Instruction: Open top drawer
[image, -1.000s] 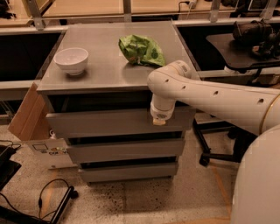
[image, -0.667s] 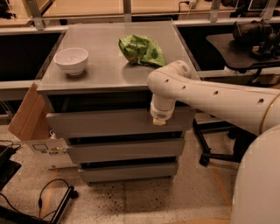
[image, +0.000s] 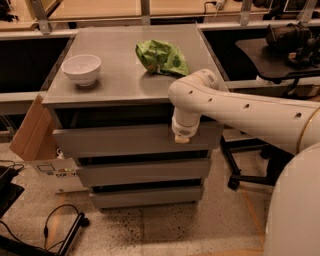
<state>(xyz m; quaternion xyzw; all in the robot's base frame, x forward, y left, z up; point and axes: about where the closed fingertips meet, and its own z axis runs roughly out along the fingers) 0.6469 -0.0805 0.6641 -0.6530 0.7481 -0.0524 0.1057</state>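
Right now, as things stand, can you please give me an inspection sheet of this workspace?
Surface: grey cabinet top, carrying two items.
Job's things: top drawer, dark gap above its front; tray interior not visible.
Clutter: white bowl and crumpled green bag on the top.
Grippers: gripper pointing down at the top drawer's front, right part.
Cables: black cable on the floor, lower left.
Surroundings: cardboard box left of the cabinet; chair base on the right.

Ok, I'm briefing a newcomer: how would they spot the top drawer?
Find the grey cabinet carrying a white bowl and a green bag. Below that surface, the top drawer is the uppermost, widest-looking of three fronts, with the tool toward its right end.
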